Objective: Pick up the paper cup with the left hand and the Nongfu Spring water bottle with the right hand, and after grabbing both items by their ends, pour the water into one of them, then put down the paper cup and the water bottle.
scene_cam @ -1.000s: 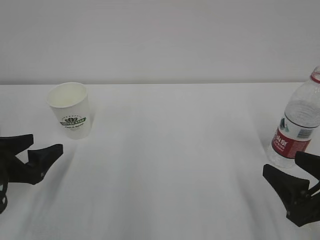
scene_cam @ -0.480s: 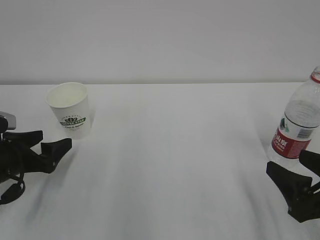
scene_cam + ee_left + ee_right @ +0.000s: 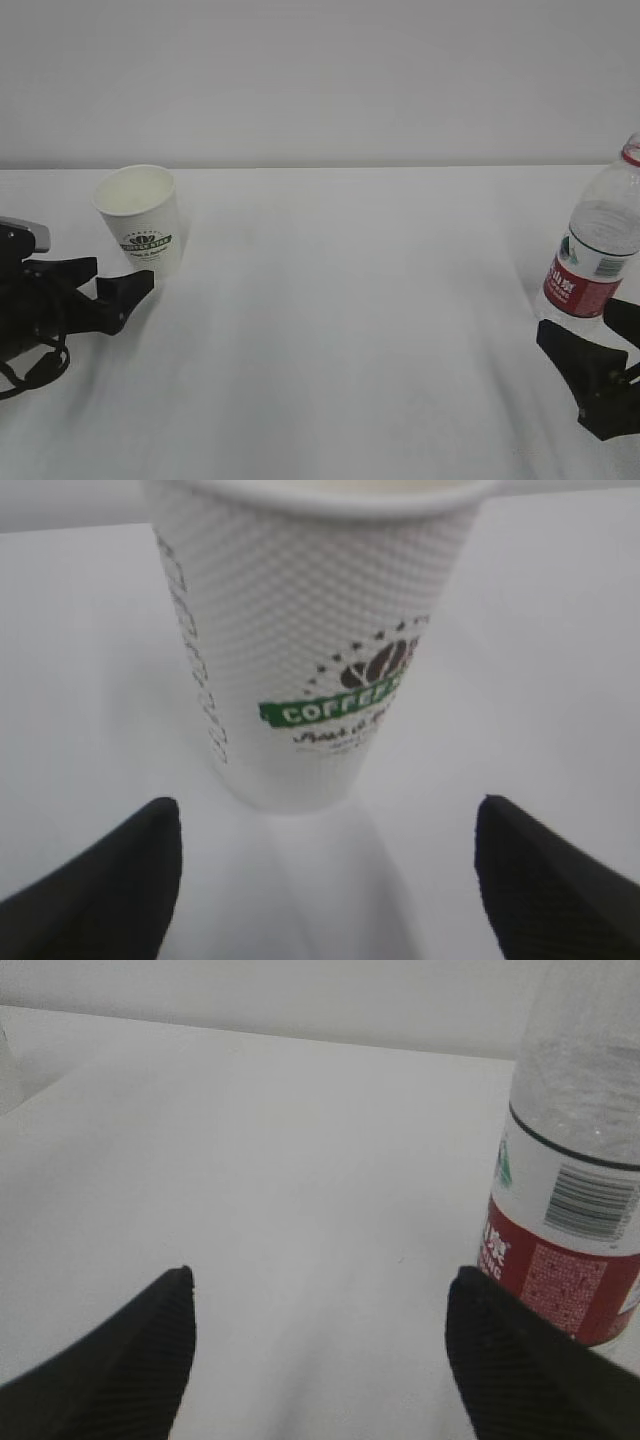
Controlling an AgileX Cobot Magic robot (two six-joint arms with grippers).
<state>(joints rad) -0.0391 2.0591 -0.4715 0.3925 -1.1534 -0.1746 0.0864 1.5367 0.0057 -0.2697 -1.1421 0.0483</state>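
The white paper cup [image 3: 142, 220] with a green logo stands upright at the table's left. My left gripper [image 3: 112, 277] sits just in front of it, jaws open and empty. In the left wrist view the paper cup [image 3: 310, 650] fills the frame ahead of the spread fingertips [image 3: 120, 880], apart from them. The Nongfu Spring water bottle [image 3: 598, 245] stands upright at the far right, its top cut off. My right gripper [image 3: 590, 345] is open just in front of it. In the right wrist view the water bottle [image 3: 575, 1170] stands beyond the right fingertip [image 3: 510, 1360], not between the jaws.
A white table [image 3: 350, 320] stretches between the two arms, meeting a pale wall at the back. The table's right edge lies close beside the bottle.
My left gripper has moved right and forward toward the cup and stayed open. The right gripper has crept a little right and up the frame; cup and bottle have not moved.
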